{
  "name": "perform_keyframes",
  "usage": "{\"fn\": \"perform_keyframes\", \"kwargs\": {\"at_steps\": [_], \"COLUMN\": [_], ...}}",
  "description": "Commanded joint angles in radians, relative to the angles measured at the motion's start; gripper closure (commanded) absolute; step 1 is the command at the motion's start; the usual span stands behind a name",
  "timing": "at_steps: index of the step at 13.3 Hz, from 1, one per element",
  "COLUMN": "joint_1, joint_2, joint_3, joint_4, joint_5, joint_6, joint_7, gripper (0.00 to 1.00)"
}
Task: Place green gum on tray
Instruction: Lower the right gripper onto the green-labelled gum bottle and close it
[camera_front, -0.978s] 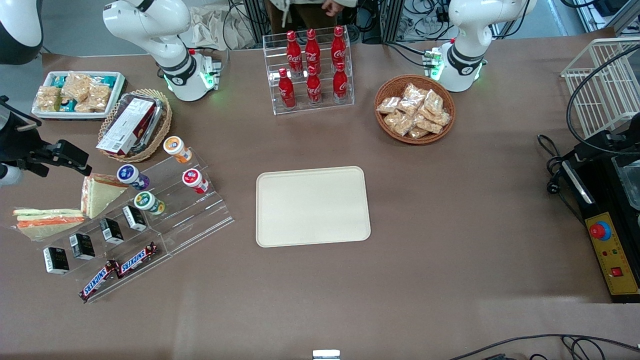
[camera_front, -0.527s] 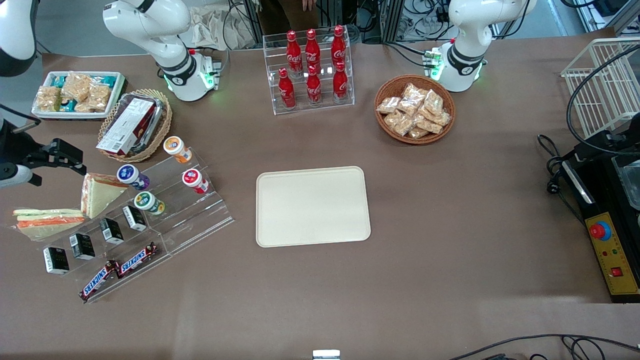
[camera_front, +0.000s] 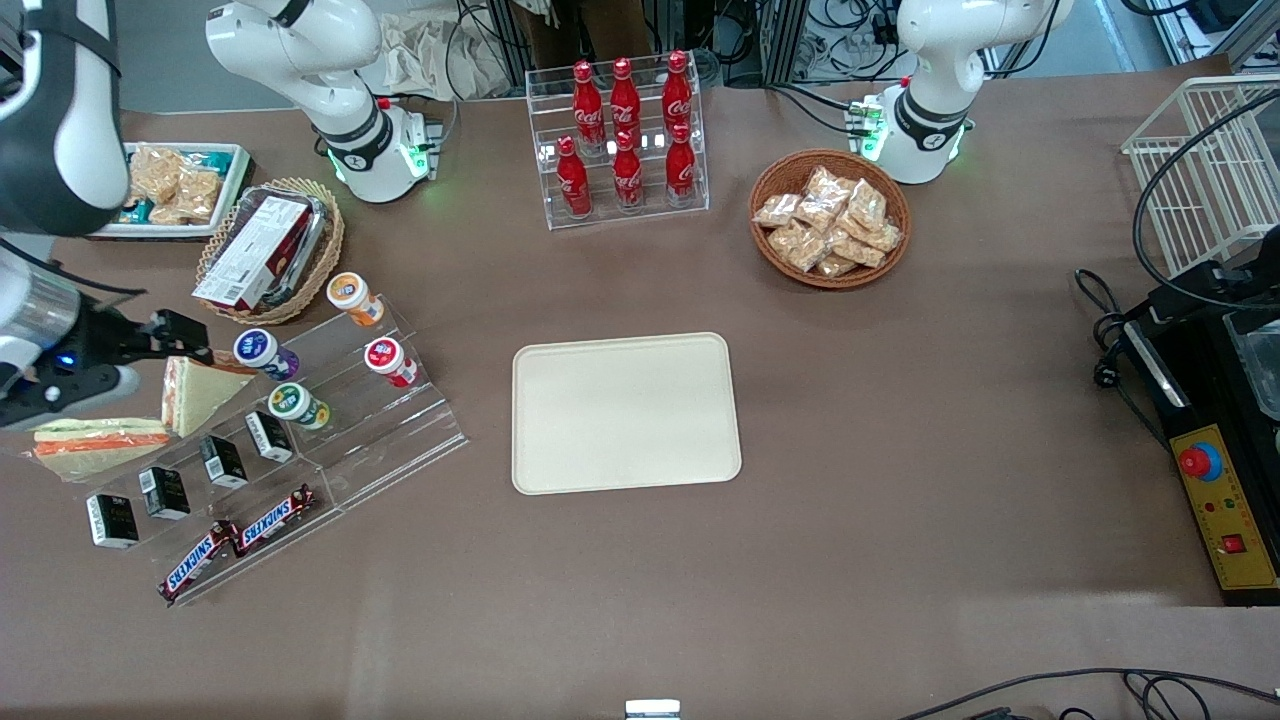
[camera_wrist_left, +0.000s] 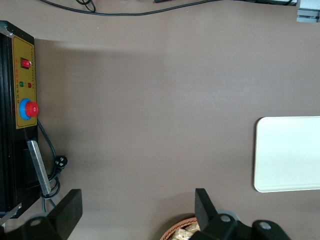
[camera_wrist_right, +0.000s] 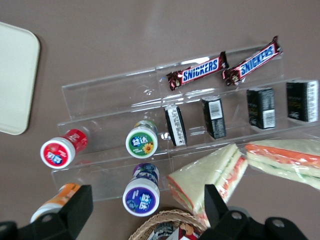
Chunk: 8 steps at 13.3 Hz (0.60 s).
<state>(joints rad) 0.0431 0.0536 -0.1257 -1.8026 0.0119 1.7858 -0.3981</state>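
Jaws spread wide and empty; the gripper (camera_wrist_right: 145, 210) hangs above the stepped acrylic stand (camera_front: 345, 420) at the working arm's end of the surface, roughly over the purple gum (camera_wrist_right: 141, 196) and the wedge sandwich (camera_wrist_right: 207, 181), holding nothing. The green gum (camera_wrist_right: 141, 142) stands upright on a middle step of the stand, lid up, not yet touched — in the front view it sits at (camera_front: 291, 403), nearer the front camera than the purple bottle. The stand presents the bottles two to a tier, so the lids face upward and a top-down grasp looks the natural one. Close company, though: a small black box (camera_wrist_right: 175, 125) stands just beside the green bottle on the same step, the red gum (camera_wrist_right: 62, 150) sits along the same tier toward the tray, and the step's acrylic riser runs close along the bottle. My read is that fingers straddling the cap across the step have little room on the box side; the gap toward the red bottle is wider. The orange gum (camera_front: 350, 294) is on the top tier, well apart. The tray (camera_front: 626, 412) lies flat and bare mid-surface, well apart from the stand — open brown surface between them, nothing to clear on the carry once the bottle lifts above the risers.
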Motion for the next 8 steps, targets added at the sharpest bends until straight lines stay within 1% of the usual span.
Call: {"fn": "perform_keyframes", "kwargs": {"at_steps": [1,5,8], "joint_1": [0.004,0.014,0.015], "joint_2": [-0.025,-0.018,0.026], "joint_3": [-0.005,-0.002,0.001], "joint_4": [-0.121,-0.247,-0.254], "joint_5": [0.0,0.0,0.0], "joint_6": [0.111,0.272,0.345], "joint_7": [-0.016,-0.008,-0.007], "gripper": [0.01,0.01,0.01]}}
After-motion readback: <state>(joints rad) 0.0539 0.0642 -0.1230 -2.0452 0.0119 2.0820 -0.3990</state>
